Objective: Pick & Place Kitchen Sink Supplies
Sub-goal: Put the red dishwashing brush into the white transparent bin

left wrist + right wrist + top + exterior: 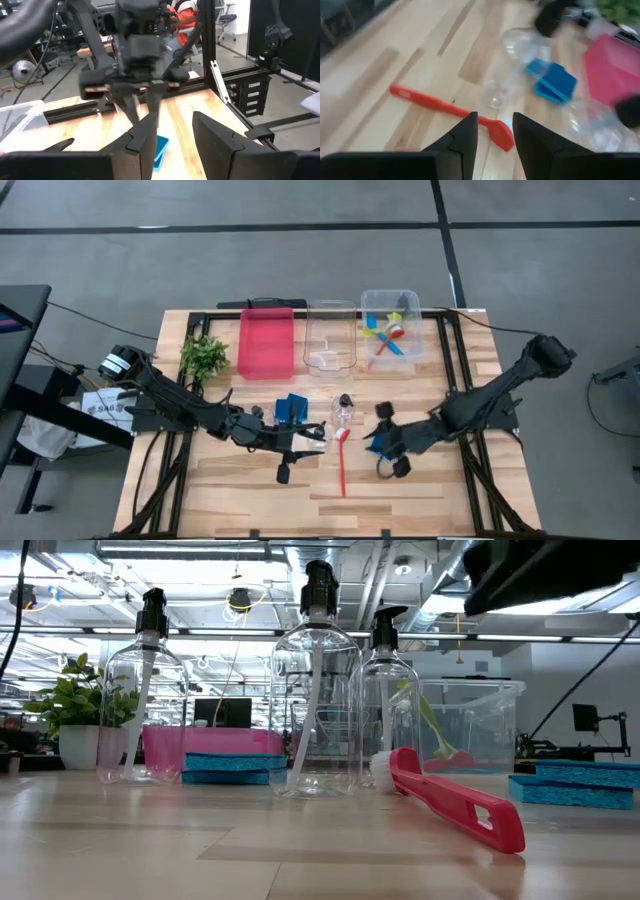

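Observation:
A red brush (342,460) lies flat on the wooden table, near its middle. Three clear bottles with black pump tops (318,690) (385,690) (145,690) stand upright beyond it. Two blue sponges lie beside my left gripper (315,442), which is open with nothing between its fingers (173,120). Two more blue sponges lie on the table below my right gripper (375,442). That gripper is also open and hangs over the table. It faces the brush's head (500,134) without touching it.
At the far edge stand a red tray (266,343), a clear bin (330,340) and a second clear bin (392,325) holding coloured brushes. A green plant (204,356) stands at the far left. Bare wood lies along the near edge.

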